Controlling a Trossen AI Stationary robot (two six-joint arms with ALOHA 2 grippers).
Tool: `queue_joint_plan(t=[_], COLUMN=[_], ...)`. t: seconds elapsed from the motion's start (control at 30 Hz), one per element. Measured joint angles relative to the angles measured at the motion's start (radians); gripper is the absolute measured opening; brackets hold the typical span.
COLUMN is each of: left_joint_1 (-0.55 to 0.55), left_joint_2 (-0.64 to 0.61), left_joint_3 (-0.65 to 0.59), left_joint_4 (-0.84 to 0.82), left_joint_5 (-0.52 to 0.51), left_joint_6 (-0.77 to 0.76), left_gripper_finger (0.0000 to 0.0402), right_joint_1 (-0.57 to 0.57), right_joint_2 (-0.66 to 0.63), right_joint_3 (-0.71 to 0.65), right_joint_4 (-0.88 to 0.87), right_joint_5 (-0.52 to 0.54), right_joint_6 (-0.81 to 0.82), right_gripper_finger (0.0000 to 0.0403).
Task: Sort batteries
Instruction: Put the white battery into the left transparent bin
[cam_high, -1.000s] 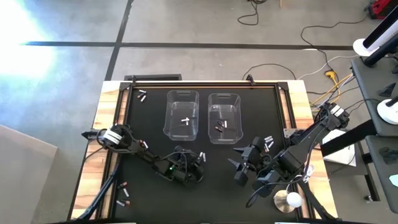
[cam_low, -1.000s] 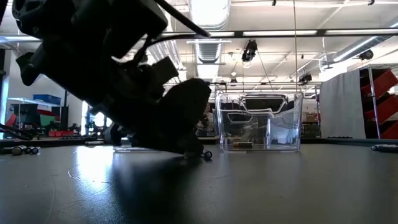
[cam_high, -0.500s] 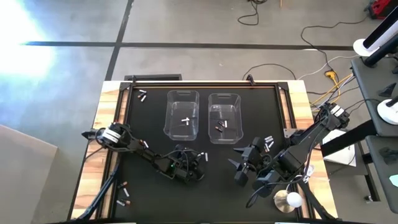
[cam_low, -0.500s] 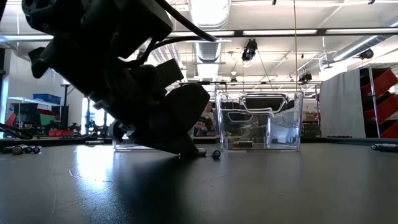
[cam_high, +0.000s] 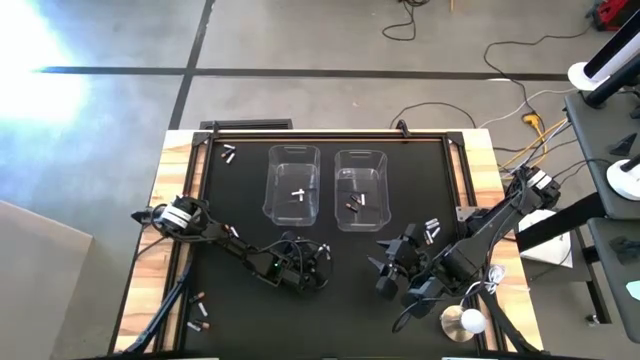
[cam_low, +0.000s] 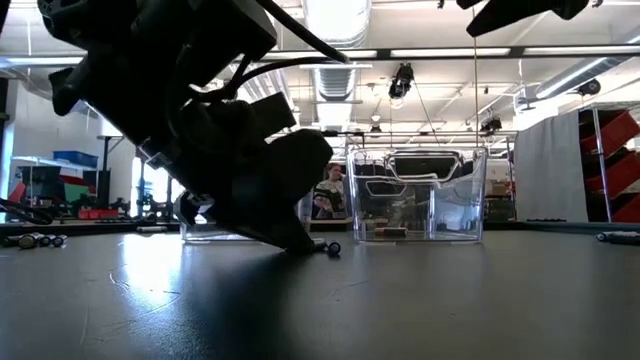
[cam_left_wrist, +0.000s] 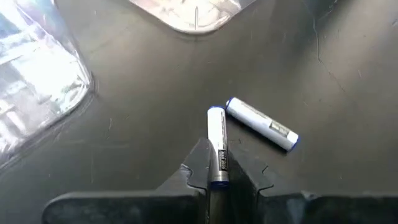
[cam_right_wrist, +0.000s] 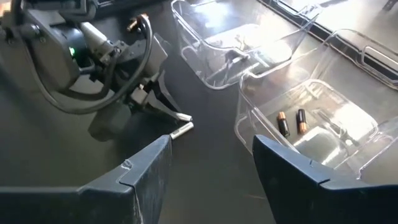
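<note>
Two silvery-white batteries show in the left wrist view. One battery (cam_left_wrist: 216, 146) sticks out from between the shut fingers of my left gripper (cam_left_wrist: 216, 180), and the other battery (cam_left_wrist: 261, 123) lies on the black mat just beside it. In the high view my left gripper (cam_high: 318, 262) is low over the mat, near the two clear bins. The left bin (cam_high: 292, 185) holds a white cell. The right bin (cam_right_wrist: 311, 118) holds two dark batteries (cam_right_wrist: 291, 122). My right gripper (cam_high: 387, 268) hangs open above the mat to the right, holding nothing. My left gripper pinches the white battery between its two fingers, on the long sides at the battery's nearer end (cam_left_wrist: 217, 169). The battery lies along the fingers, its far end (cam_left_wrist: 215, 112) pointing ahead. The fingers slant down from the table's near left. I cannot tell whether the battery is off the mat.
More loose batteries lie at the mat's far left (cam_high: 228, 153), right of the bins (cam_high: 432, 228), and on the mat at the near left (cam_high: 200, 310). A white ball-like object (cam_high: 462, 322) sits by the right arm's base.
My right gripper has sunk a little, and its tip now shows at the top of the low view. My left wrist has tipped slightly while staying at the same spot by the two batteries.
</note>
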Motion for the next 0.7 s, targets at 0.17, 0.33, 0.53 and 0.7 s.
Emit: queue_joint_plan(t=[0.17, 0.33, 0.53, 0.7], left_joint_1=[-0.002, -0.01, -0.028, -0.042], left_joint_2=[-0.064, -0.146, -0.263, -0.391], left_joint_3=[-0.004, -0.005, -0.005, -0.004], left_joint_4=[-0.06, -0.176, -0.271, -0.278], left_joint_5=[0.071, 0.182, 0.193, 0.191], left_joint_6=[0.004, 0.029, 0.042, 0.076], left_gripper_finger=[0.0012, 0.0012, 0.0012, 0.0012], right_joint_1=[-0.003, -0.005, -0.006, -0.006], right_joint_2=[-0.001, -0.002, -0.002, -0.003], right_joint_3=[0.0, 0.0, 0.0, 0.0], right_joint_4=[-0.004, -0.008, -0.01, -0.01], right_joint_5=[-0.01, -0.01, -0.01, -0.01], right_joint_6=[0.0, -0.029, -0.104, -0.12], right_gripper_finger=[0.0219, 0.0219, 0.0219, 0.0219])
